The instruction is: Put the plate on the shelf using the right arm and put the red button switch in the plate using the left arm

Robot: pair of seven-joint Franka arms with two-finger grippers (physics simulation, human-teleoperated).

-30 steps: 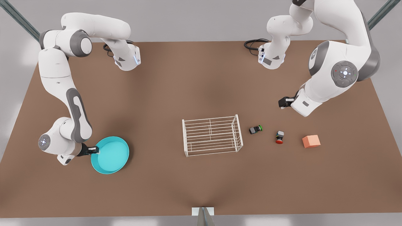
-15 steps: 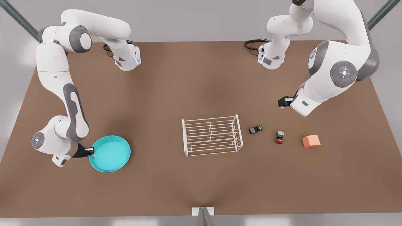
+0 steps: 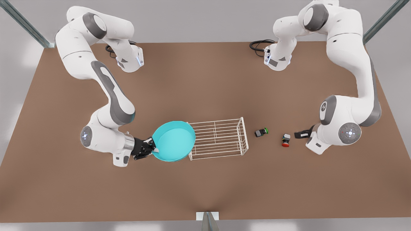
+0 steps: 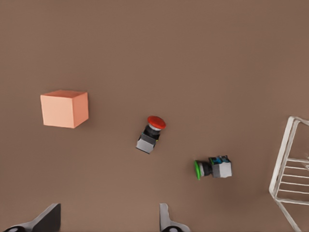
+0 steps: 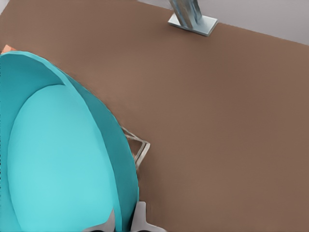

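Turquoise plate (image 3: 173, 141) at shelf (image 3: 221, 138) end

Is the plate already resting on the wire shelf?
Not yet. The right tool grips the plate by its rim; it overlaps only the shelf's end.

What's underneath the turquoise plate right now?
The plate, held by the right gripper, overlaps the near end of the wire shelf. The covered shelf corner and table beneath cannot be seen.
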